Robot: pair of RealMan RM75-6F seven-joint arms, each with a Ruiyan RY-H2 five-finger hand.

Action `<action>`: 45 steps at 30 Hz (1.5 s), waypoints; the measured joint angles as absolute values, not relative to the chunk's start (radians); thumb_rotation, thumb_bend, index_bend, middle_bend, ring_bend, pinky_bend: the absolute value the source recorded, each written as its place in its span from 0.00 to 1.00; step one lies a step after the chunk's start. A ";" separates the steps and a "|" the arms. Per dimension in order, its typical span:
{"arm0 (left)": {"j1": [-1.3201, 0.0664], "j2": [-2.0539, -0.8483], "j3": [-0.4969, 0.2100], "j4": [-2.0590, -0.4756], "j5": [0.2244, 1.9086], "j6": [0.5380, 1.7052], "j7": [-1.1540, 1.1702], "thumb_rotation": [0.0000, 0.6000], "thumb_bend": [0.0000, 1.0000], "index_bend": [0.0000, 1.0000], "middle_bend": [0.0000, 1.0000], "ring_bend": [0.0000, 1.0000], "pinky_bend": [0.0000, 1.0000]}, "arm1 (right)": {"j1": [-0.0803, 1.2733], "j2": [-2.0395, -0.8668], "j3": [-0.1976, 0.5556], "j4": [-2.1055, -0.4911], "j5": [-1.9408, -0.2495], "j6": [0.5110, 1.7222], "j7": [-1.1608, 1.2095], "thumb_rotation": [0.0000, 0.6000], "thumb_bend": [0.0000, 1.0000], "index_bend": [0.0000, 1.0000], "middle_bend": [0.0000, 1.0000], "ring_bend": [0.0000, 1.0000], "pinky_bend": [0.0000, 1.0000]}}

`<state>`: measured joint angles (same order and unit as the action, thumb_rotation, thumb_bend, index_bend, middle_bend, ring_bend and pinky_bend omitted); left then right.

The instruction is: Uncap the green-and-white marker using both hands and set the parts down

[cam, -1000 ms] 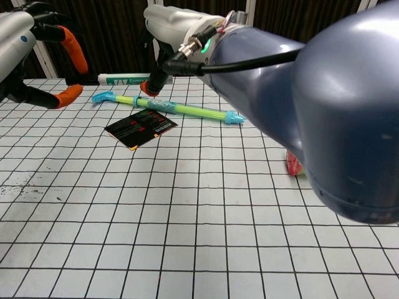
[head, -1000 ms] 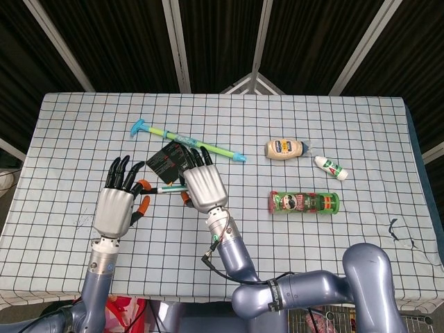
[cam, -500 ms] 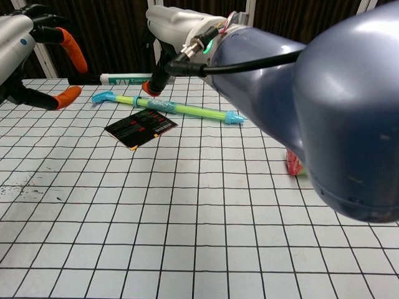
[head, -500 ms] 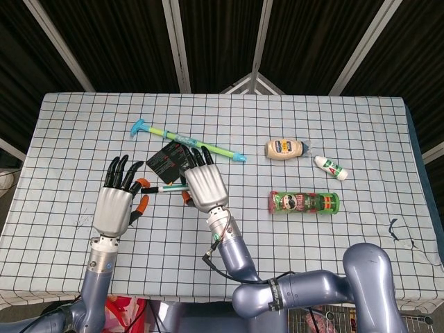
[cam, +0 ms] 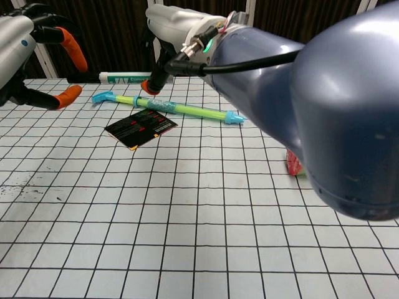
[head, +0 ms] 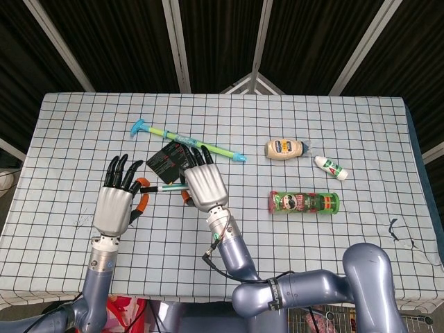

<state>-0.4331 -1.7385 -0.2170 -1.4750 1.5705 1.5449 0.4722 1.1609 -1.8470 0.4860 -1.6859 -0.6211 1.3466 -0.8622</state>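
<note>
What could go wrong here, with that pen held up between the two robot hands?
The marker hangs above the table, held only at one end by the right hand; it could slip and drop. The left hand is open beside the free end, so a misjudged grab might knock it loose. A fall would land near the black card.

One marker [head: 165, 186], one green-blue stick [head: 187, 141], one black card [head: 166, 161], two bottles [head: 286, 148], one can [head: 304, 202], two robot hands [head: 115, 205].
</note>
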 measured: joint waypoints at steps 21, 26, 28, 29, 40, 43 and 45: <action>-0.442 -1.753 -0.215 -1.436 1.583 1.559 0.440 1.00 0.48 0.50 0.19 0.00 0.01 | 1.160 -1.847 0.483 -1.683 -0.617 1.347 -0.857 1.00 0.42 0.69 0.06 0.10 0.00; -0.444 -1.757 -0.215 -1.430 1.587 1.564 0.431 1.00 0.48 0.51 0.20 0.00 0.01 | 1.156 -1.843 0.482 -1.683 -0.618 1.347 -0.851 1.00 0.42 0.69 0.06 0.10 0.00; -0.445 -1.758 -0.216 -1.427 1.588 1.567 0.428 1.00 0.48 0.51 0.20 0.00 0.01 | 1.154 -1.842 0.482 -1.684 -0.619 1.347 -0.849 1.00 0.42 0.69 0.06 0.10 0.00; -0.445 -1.759 -0.216 -1.427 1.588 1.567 0.429 1.00 0.48 0.51 0.20 0.00 0.01 | 1.154 -1.841 0.482 -1.685 -0.619 1.347 -0.849 1.00 0.42 0.69 0.06 0.10 0.00; -0.450 -1.765 -0.214 -1.417 1.585 1.562 0.441 1.00 0.48 0.44 0.19 0.00 0.01 | 1.146 -1.835 0.477 -1.682 -0.619 1.345 -0.841 1.00 0.42 0.69 0.06 0.10 0.00; -0.450 -1.765 -0.214 -1.418 1.585 1.563 0.440 1.00 0.48 0.44 0.19 0.00 0.01 | 1.146 -1.833 0.476 -1.684 -0.622 1.344 -0.840 1.00 0.42 0.69 0.06 0.10 0.00; -0.450 -1.765 -0.213 -1.417 1.586 1.563 0.443 1.00 0.48 0.44 0.19 0.00 0.01 | 1.146 -1.834 0.476 -1.685 -0.622 1.343 -0.840 1.00 0.42 0.69 0.06 0.10 0.00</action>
